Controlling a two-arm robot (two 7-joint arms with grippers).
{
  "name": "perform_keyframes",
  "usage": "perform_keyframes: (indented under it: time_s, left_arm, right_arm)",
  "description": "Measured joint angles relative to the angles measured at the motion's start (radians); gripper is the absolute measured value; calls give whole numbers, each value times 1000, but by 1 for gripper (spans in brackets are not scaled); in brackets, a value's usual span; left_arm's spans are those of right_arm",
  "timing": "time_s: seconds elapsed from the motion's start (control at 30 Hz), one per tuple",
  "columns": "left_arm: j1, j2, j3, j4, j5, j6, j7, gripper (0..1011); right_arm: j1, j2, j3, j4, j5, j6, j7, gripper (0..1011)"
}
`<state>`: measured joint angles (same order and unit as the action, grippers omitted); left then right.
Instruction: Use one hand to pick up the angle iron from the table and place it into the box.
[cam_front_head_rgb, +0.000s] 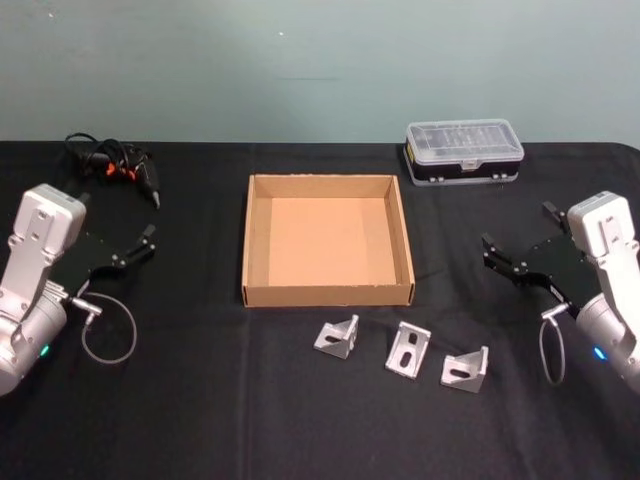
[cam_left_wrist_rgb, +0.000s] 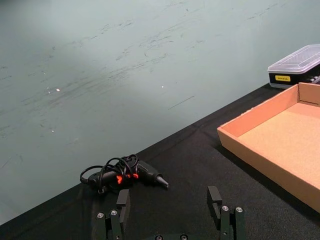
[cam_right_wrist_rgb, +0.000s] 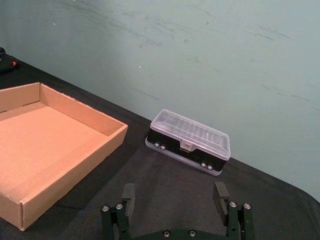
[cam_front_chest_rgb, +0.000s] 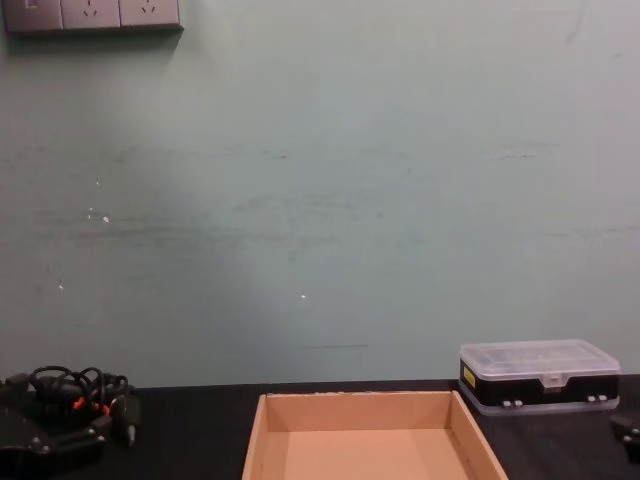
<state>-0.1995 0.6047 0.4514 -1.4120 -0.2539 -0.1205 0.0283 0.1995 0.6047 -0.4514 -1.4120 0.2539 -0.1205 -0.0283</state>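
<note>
Table (cam_front_head_rgb: 200, 400) matte black, wall behind pale green. Box (cam_front_head_rgb: 328, 294) sits mid-table, open top, floor bare (cam_right_wrist_rgb: 45, 145) – its walls square to the table's far edge. Three angle irons lie on the table just on the robot's side of the box's near wall, which stands between them and the box floor. They are apart from one another and from the box: left angle iron (cam_front_head_rgb: 338, 336), middle angle iron (cam_front_head_rgb: 408, 349), right angle iron (cam_front_head_rgb: 466, 368). The row runs left to right and slants nearer the robot toward the right. Each is a silvery L-bracket with a slotted face; the middle one's slotted face tilts up toward the head camera, and its slot runs roughly toward the box. Plastic case (cam_front_head_rgb: 464, 151) with a clear lid sits beyond the box's far right corner, near it but not touching (cam_right_wrist_rgb: 189, 141). A black and orange corded tool (cam_front_head_rgb: 118, 165) lies at far left, well apart from the box (cam_left_wrist_rgb: 125, 175). Left gripper (cam_front_head_rgb: 143, 243) hangs over the table left of the box, jaws spread wide and holding nothing (cam_left_wrist_rgb: 168, 197). Right gripper (cam_front_head_rgb: 519, 228) – right of the box, likewise wide and empty (cam_right_wrist_rgb: 174, 191); bare tabletop lies between it and the right angle iron.
</note>
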Motion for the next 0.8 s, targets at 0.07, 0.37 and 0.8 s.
perform_keyframes:
  time_s: [0.07, 0.37, 0.8]
  left_arm:
    - [0, 0, 0, 0, 0, 0, 0, 1011]
    - [0, 0, 0, 0, 0, 0, 0, 1011]
    - [0, 0, 0, 0, 0, 0, 0, 1011]
  right_arm:
    - [0, 0, 0, 0, 0, 0, 0, 1000]
    - [0, 0, 0, 0, 0, 0, 0, 1002]
    - [-41, 6, 27, -46, 0, -8, 9, 1002]
